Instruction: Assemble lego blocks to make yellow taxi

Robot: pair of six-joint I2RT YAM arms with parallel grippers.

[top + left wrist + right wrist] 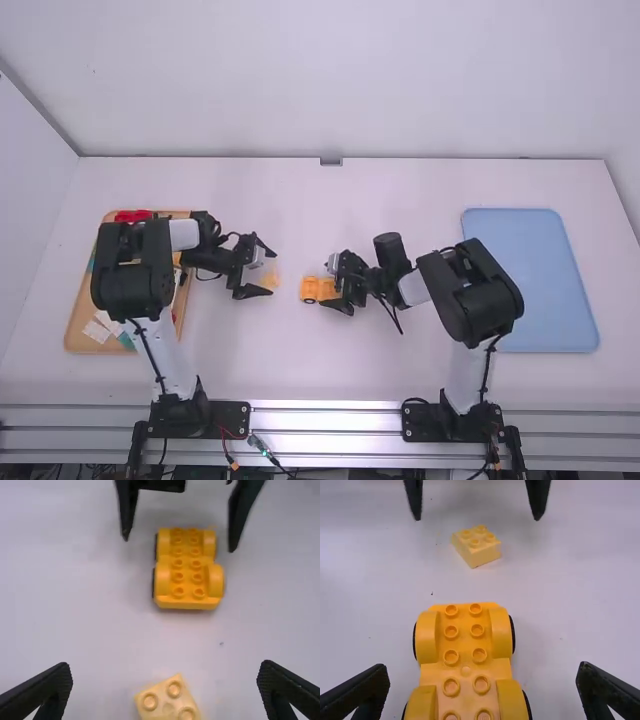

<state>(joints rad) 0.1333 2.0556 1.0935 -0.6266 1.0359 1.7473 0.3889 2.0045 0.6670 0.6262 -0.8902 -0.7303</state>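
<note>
We see the wheeled chassis (311, 289) bare at centre, the studded block (269, 281) unattached. Left claw (271, 271) and right claw (337, 286) stand spread.

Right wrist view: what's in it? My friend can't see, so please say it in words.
A yellow toy car base with black wheels sits on a white table, the open right gripper reaching either side of it. Farther off, a small pale yellow block lies near the open left gripper.
</note>
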